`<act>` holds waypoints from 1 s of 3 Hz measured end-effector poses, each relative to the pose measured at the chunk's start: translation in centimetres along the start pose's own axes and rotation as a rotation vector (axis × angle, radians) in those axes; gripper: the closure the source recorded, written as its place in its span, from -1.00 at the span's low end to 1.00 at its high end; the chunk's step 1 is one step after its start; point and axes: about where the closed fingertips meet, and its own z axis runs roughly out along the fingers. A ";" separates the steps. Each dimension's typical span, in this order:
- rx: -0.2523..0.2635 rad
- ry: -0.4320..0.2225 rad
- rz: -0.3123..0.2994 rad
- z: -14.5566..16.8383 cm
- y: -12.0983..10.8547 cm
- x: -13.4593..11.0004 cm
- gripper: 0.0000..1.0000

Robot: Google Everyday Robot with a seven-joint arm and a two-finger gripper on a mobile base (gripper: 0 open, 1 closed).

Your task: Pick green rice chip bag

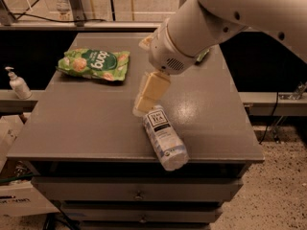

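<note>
The green rice chip bag (95, 64) lies flat at the back left of the grey table (72, 123), bright light green with a dark green oval logo and pale round chip pictures. My gripper (146, 96) hangs from the big white arm over the middle of the table, its cream fingers pointing down and left. It is to the right of the bag and in front of it, well apart from it, just above the top of a bottle. Nothing shows in the gripper.
A white bottle (164, 137) with a dark label lies on its side near the table's front edge. A darker green bag (202, 56) is mostly hidden behind my arm at the back right. A soap dispenser (17, 84) stands on a shelf at the left.
</note>
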 end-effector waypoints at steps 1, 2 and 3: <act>0.031 -0.057 0.004 0.9 -1.6 -0.6 -1.00; 0.079 -0.131 0.018 3.4 -5.3 -2.2 -1.00; 0.107 -0.189 0.051 6.0 -9.3 -4.2 -1.00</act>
